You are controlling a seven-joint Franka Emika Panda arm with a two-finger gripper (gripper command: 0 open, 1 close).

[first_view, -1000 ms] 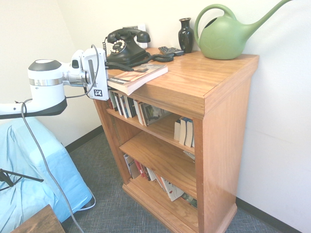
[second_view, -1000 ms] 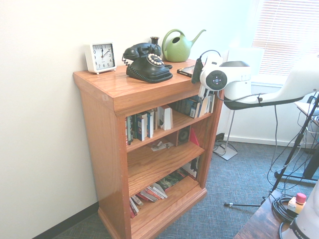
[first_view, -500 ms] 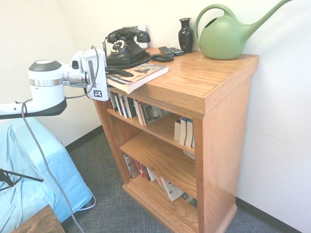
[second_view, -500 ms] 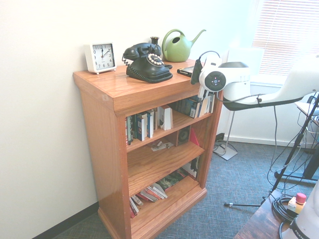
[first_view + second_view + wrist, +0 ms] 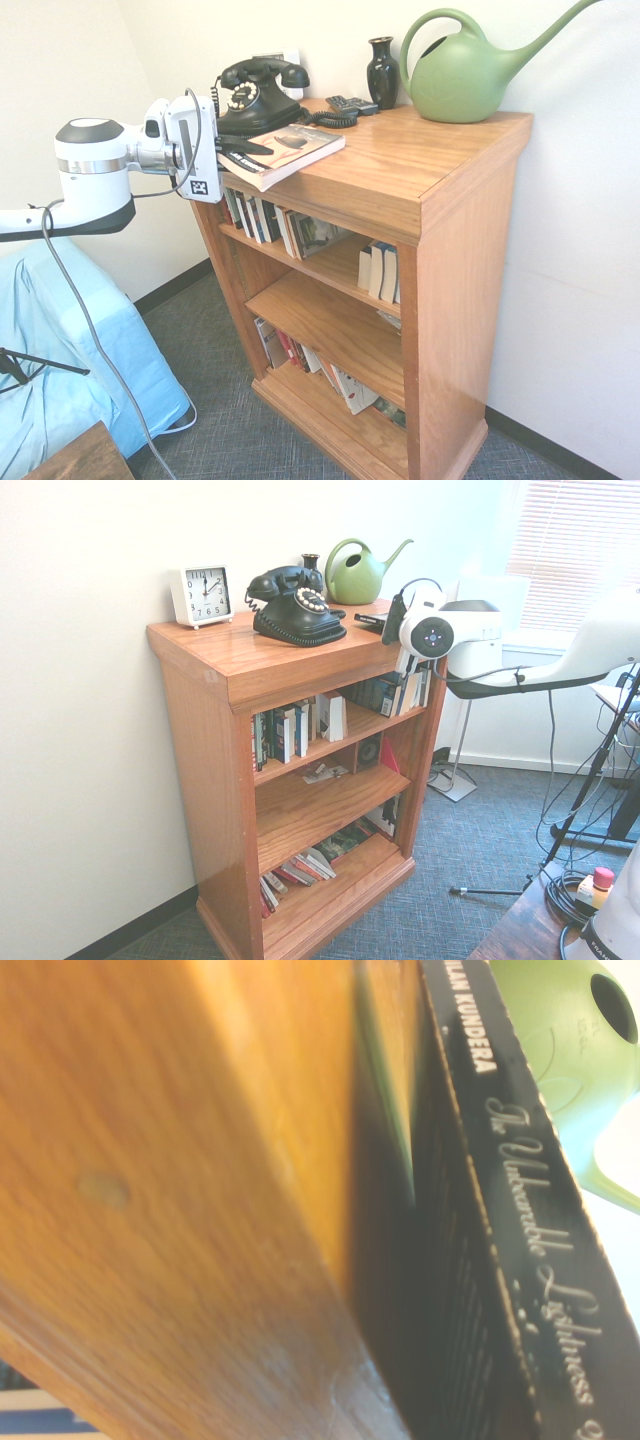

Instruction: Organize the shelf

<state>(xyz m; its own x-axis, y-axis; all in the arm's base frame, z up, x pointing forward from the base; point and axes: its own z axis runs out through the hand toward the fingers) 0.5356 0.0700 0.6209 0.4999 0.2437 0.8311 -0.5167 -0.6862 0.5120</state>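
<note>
Tool (image 5: pixel 238 146) clamped on paperback book (image 5: pixel 285 155) at corner of the shelf (image 5: pixel 420 190) top.
Book overhangs the top's edge, giving the near-level tool a free edge (spine faces wrist camera); rotary phone (image 5: pixel 258 92) just behind, watering can (image 5: pixel 465 70) well apart.

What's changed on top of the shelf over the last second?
The gripper has closed on the near edge of the book, which overhangs the corner of the shelf; that end is now tipped up slightly. Before, the fingers stood open around it. The phone, vase, watering can, clock and the shelved books have not moved.
</note>
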